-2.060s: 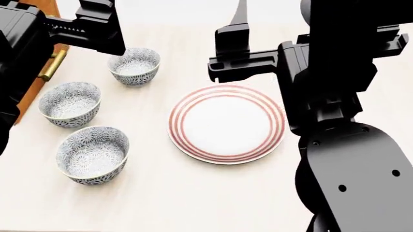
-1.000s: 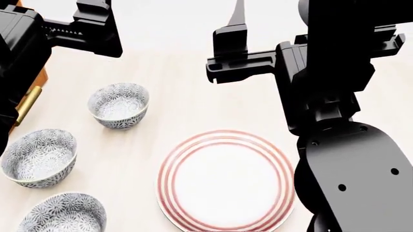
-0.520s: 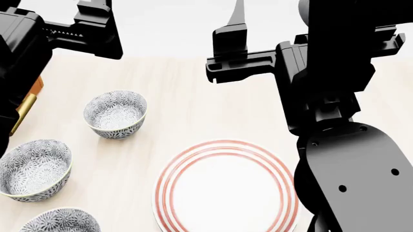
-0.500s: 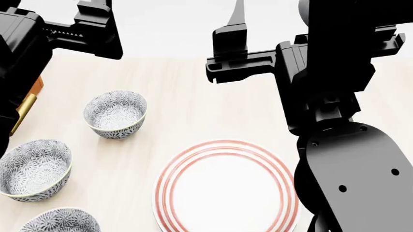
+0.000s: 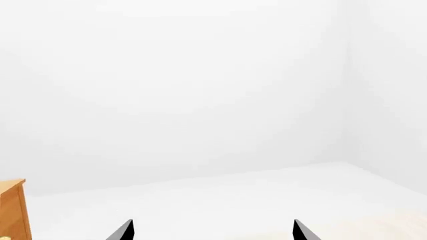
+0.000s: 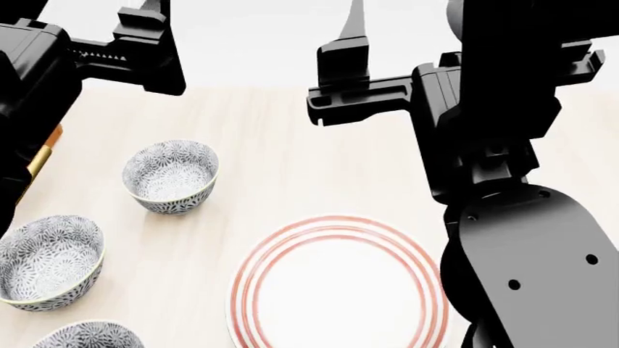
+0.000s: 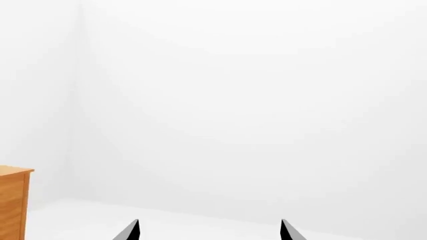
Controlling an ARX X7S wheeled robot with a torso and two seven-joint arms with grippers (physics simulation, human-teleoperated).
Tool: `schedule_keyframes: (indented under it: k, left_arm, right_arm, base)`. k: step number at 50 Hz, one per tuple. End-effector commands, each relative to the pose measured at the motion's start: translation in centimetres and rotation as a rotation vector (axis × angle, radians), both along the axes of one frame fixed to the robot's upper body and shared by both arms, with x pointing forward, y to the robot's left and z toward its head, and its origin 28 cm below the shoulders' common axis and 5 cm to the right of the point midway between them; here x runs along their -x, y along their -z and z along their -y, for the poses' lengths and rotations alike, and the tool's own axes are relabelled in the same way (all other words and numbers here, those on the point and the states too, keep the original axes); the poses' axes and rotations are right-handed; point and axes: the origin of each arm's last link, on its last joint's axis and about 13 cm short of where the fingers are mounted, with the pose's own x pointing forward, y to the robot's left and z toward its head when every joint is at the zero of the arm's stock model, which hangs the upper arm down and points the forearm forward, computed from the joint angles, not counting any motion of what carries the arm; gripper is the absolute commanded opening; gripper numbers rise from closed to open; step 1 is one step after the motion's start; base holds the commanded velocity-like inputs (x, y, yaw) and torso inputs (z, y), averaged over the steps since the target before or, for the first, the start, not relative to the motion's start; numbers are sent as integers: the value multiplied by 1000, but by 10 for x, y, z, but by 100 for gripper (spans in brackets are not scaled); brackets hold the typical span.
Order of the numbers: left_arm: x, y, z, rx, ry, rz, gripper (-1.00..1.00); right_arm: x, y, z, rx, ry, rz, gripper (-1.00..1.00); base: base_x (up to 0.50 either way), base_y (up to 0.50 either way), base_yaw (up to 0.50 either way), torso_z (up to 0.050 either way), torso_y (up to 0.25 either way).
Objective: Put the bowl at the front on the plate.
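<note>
Three look-alike grey-blue floral bowls stand in a row down the left of the head view. The bowl nearest me [image 6: 89, 336] is cut by the picture's lower edge, with a middle bowl [image 6: 46, 262] and a far bowl [image 6: 171, 176] beyond it. The plate [image 6: 338, 290], white with red rings, lies to their right, partly behind my right arm. My left gripper [image 5: 212, 231] is raised above the far-left table and stands open on nothing. My right gripper [image 7: 209, 231] is raised over the far middle, also open with nothing in it. Neither wrist view shows a bowl or the plate.
A wooden cabinet [image 6: 43, 154] with a brass handle stands against the table's left side; its corner shows in the left wrist view [image 5: 12, 210] and the right wrist view [image 7: 13, 200]. The pale table's far edge [image 6: 261, 88] runs behind the grippers.
The head view has swung up and forward: bowls and plate have slid down the picture, and the nearest bowl is now cut by the lower edge. Both grippers stay raised and open.
</note>
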Motion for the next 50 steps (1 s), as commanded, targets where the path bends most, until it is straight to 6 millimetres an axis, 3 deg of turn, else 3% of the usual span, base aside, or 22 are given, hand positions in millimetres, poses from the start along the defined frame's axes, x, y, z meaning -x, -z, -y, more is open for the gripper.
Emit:
schedule_keyframes:
  k: [1, 18, 50]
  left_arm:
    - [-1, 1, -1, 26, 5, -103, 100]
    - [2, -2, -2, 65, 11, -264, 100]
    - [2, 21, 1, 86, 57, -511, 100]
  right_arm:
    - [0, 1, 0, 5, -2, 2, 100]
    - [0, 4, 3, 0, 10, -1, 100]
    - [0, 4, 5, 0, 15, 1, 100]
  base:
    - [0, 0, 0, 0, 0]
    - [0, 0, 0, 0, 0]
    - [0, 0, 0, 0, 0]
